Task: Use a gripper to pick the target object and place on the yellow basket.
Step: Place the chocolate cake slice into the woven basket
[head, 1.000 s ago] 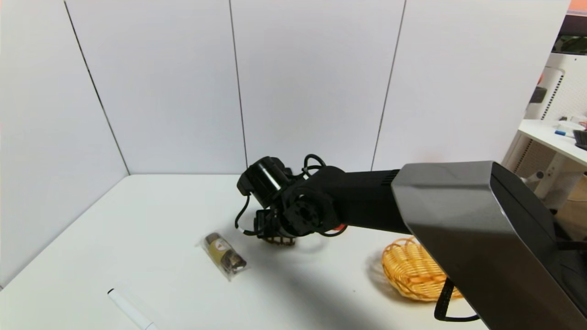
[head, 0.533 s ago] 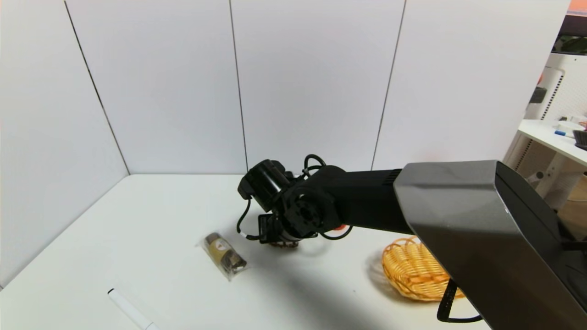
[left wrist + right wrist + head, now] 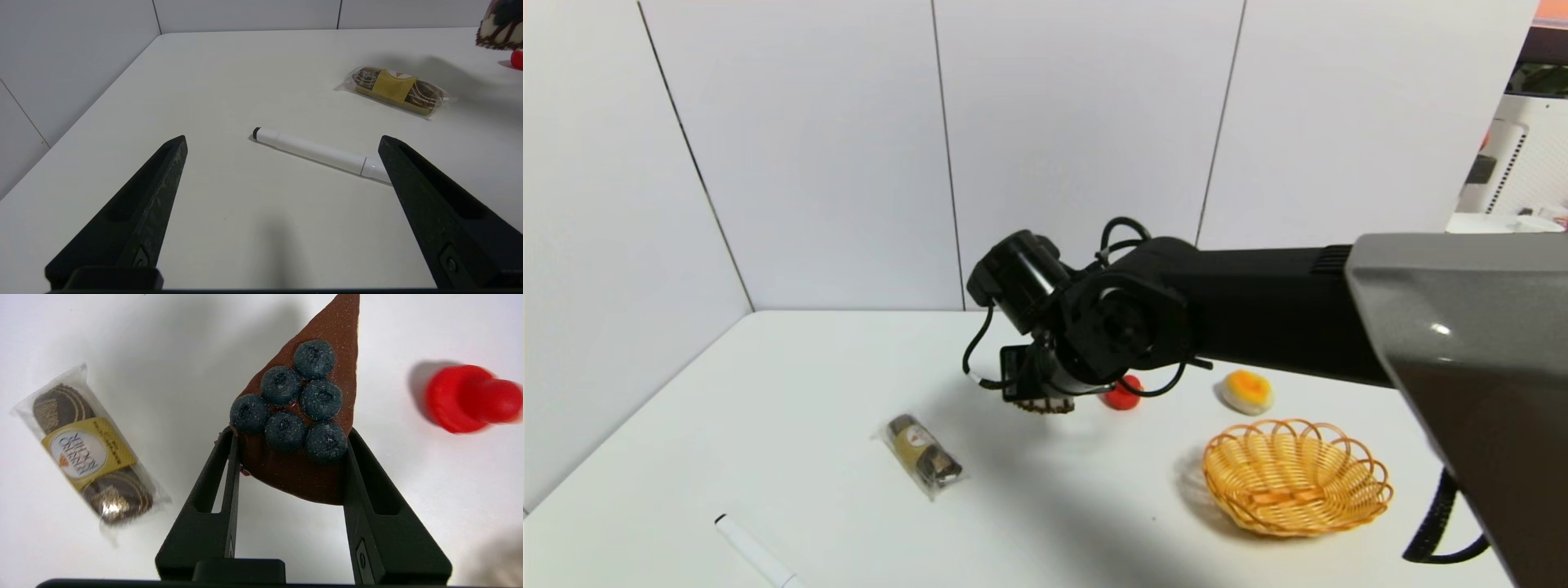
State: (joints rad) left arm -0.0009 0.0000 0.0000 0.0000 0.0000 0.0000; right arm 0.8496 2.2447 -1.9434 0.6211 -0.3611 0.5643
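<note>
Change since earlier: the right gripper (image 3: pixel 1045 394) has risen off the white table (image 3: pixel 792 408) and carried the cake wedge up with it; the raised arm now uncovers the red toy duck (image 3: pixel 1121 394), the round orange-topped pastry (image 3: pixel 1246 390) and the whole basket, which were mostly hidden half a second ago.
Right gripper: black arm end with a cylindrical motor housing and looped cables, hanging above mid-table; its two black fingers (image 3: pixel 222 486) are clamped on the wide end of the wedge.
Target object: the small toy cake wedge (image 3: pixel 300 416), dark chocolate top with six blueberries, white sides with brown drips, sits between the jaws with its point sticking out past the fingertips; in the head view it shows just under the gripper, clear of the table.
Yellow basket: the shallow round woven wicker basket with a scalloped rim (image 3: pixel 1297 478) rests on the table at about 4 o'clock from the held wedge, well apart.
Neighbours: the duck lies near at 3 o'clock of the wedge; a clear-wrapped chocolate pack with a gold label (image 3: pixel 921 454) at 8 o'clock.
Left gripper (image 3: pixel 282 143): parked low over the table's near left, fingers spread wide, a white marker pen with a black tip (image 3: pixel 318 155) lying beyond them.
</note>
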